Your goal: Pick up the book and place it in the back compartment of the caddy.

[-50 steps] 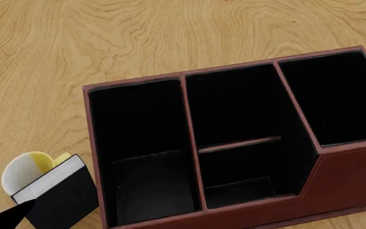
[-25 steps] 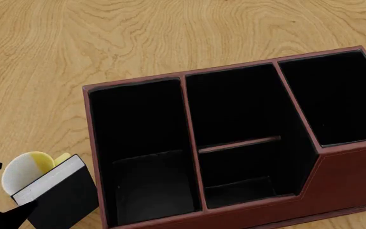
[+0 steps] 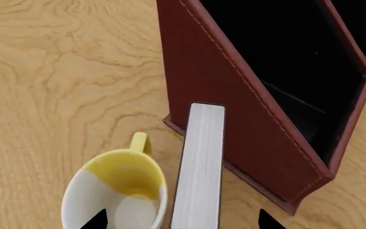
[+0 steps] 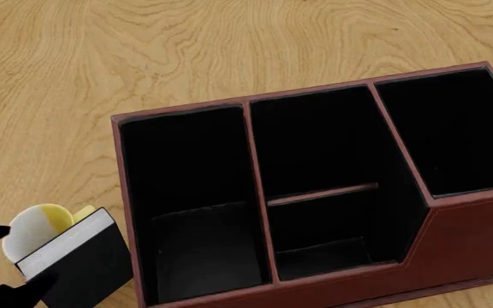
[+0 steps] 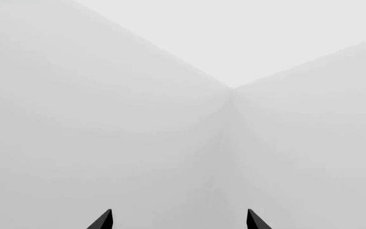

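Note:
The book (image 4: 84,266) stands on edge beside the caddy's (image 4: 474,234) left wall, black cover toward me and pale page block up. In the left wrist view the page block of the book (image 3: 199,162) runs between the mug (image 3: 116,188) and the caddy's wall (image 3: 221,109). My left gripper (image 3: 181,222) is open and straddles the book's near end; one fingertip is over the mug. It shows at the lower left as left gripper (image 4: 11,260). The front part of the middle compartment (image 4: 323,240) lies below the thin crossbar, empty. My right gripper (image 5: 179,220) is open with nothing between its fingers.
A white-and-yellow mug (image 4: 31,231) stands right against the book on the side away from the caddy. The wooden table (image 4: 229,45) stretches beyond the caddy. The right wrist view faces only a blank pale grey surface.
The left gripper's dark fingertips have crept further into the head view toward the book. Book, mug and caddy have not moved.

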You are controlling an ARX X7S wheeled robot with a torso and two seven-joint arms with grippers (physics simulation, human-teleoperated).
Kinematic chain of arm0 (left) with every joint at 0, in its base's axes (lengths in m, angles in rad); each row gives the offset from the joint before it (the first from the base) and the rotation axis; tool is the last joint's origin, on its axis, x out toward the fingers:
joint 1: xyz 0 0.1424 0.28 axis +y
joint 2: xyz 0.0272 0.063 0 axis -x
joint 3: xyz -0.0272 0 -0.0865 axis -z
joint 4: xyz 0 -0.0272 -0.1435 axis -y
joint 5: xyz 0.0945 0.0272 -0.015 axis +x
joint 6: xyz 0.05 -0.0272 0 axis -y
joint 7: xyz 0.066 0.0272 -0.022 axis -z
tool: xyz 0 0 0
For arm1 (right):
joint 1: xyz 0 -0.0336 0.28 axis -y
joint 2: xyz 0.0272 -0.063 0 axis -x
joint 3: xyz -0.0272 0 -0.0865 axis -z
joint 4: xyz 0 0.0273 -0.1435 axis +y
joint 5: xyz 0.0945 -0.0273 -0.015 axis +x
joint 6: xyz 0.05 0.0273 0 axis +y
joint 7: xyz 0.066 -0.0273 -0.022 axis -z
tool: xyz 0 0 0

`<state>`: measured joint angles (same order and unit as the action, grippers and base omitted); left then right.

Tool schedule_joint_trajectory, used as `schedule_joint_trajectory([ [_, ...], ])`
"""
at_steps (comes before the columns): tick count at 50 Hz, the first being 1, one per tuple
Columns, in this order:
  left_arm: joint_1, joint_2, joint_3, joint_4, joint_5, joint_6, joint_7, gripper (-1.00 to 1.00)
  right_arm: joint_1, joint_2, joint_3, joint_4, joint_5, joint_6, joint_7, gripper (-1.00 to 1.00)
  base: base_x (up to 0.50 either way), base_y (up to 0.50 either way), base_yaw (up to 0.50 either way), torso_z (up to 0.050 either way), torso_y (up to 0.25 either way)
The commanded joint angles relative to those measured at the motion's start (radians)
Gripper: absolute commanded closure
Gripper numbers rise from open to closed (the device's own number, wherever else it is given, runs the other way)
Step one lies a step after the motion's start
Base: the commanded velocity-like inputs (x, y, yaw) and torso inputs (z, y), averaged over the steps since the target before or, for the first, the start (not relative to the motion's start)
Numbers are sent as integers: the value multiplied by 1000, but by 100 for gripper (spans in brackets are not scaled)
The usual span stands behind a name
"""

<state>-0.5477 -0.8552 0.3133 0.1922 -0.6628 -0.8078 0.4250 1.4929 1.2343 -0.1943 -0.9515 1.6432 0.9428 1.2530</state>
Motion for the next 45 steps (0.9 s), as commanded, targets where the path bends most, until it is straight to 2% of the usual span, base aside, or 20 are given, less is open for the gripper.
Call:
schedule_joint_trajectory([
  [1, -18, 17, 30, -45, 29, 16, 15, -100, 6, -10, -6, 3, -6, 8, 0, -100, 0, 0, 0, 0, 0],
  [45, -39, 70, 109, -147, 90, 74, 57, -100, -11, -6, -1, 0, -10, 9, 2, -100, 0, 0, 0, 0, 0],
])
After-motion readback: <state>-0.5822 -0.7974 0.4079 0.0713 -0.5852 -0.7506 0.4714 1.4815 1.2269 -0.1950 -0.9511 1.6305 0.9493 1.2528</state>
